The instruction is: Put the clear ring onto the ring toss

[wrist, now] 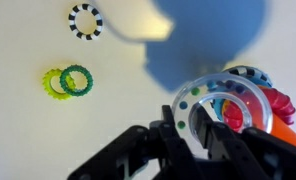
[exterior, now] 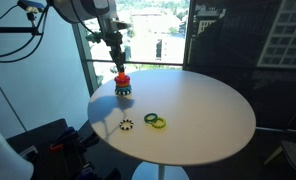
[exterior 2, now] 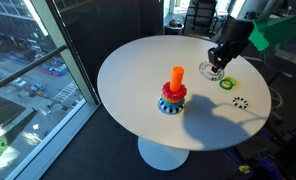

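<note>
— Where's the clear ring [wrist: 191,118]?

— Up in the gripper [wrist: 203,130]. From the wrist view it fills the space right in front of the dark fingers [wrist: 173,140], and they're drawn in close on its near edge, with its band in the gap between them. It's pinched there, off the bench [exterior: 208,110].

— Is it on the ring toss [exterior: 122,88]?

— No. In an exterior view the gripper [exterior: 116,64] hangs just above the orange peg [exterior: 121,74], not touching it. In an exterior view from across the room the gripper [exterior 2: 218,65] looks off to the side of the ring toss [exterior 2: 174,95], with the pale ring [exterior 2: 203,70] showing under the fingertips. So I can't tell how well they line up. At the wrist, the stacked coloured rings and the red-orange peg [wrist: 280,105] show behind and to the right of the held ring.

— And the loose ones?

— They're lying flat on the bench, well apart from the ring toss. The green ring [wrist: 88,82] overlaps the yellow ring [wrist: 45,84], and the black-and-white ring [wrist: 72,20] sits on its own near them, touching neither.
</note>
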Controlling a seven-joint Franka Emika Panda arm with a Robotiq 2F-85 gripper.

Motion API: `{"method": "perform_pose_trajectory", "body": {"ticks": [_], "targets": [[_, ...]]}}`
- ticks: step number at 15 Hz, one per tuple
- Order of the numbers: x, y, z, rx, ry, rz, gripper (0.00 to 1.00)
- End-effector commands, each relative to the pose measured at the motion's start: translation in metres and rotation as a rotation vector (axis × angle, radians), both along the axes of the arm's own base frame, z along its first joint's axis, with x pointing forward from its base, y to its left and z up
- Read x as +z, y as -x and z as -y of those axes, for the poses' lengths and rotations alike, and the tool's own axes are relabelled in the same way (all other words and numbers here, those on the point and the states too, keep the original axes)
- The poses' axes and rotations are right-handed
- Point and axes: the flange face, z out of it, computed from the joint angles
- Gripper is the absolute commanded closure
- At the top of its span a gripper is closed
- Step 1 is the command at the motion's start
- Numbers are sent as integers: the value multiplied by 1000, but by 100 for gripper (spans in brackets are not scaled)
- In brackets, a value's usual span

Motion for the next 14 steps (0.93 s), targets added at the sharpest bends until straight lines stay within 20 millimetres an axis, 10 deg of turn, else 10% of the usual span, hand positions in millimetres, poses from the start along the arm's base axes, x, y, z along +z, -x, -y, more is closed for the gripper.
{"method": "perform_pose_trajectory", "body": {"ticks": [1,14], "targets": [[34,-6,-10,-7,-8,31,91],[41,-7,-18,27,-12,67,73]]}}
